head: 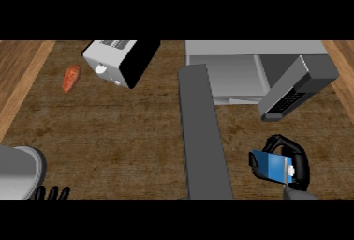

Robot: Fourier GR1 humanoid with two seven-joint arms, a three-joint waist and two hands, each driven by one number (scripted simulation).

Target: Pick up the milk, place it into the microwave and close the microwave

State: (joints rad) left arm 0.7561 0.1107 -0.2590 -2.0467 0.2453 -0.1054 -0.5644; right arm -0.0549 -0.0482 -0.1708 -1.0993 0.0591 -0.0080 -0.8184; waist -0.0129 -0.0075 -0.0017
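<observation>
At the lower right of the head view, a blue milk carton (269, 165) is held in the right hand (298, 161), whose black fingers and thumb are curled round it from the right side, so that part of the carton is hidden. The carton is seen tilted, outside the microwave (232, 75), nearer to the robot than the oven and to the right of the microwave door (202, 136). Whether the carton is touching the counter (117, 136) or is raised above it cannot be told. The microwave is placed at the upper right of the dark wooden counter, and its pale grey inside is exposed. The door is swung wide open and is seen edge-on as a long grey bar running from the oven toward the lower edge of the view. A dark grey button panel (294, 93) is seen at the right side of the oven, just above the held carton. At the lower left edge, the left hand (54, 192) is shown at rest, fingers straight and pointing up, beside its grey forearm (17, 171). A white and black toaster (114, 61) is placed at the upper left, and an orange vegetable (71, 78) is laid near it, to its left.
</observation>
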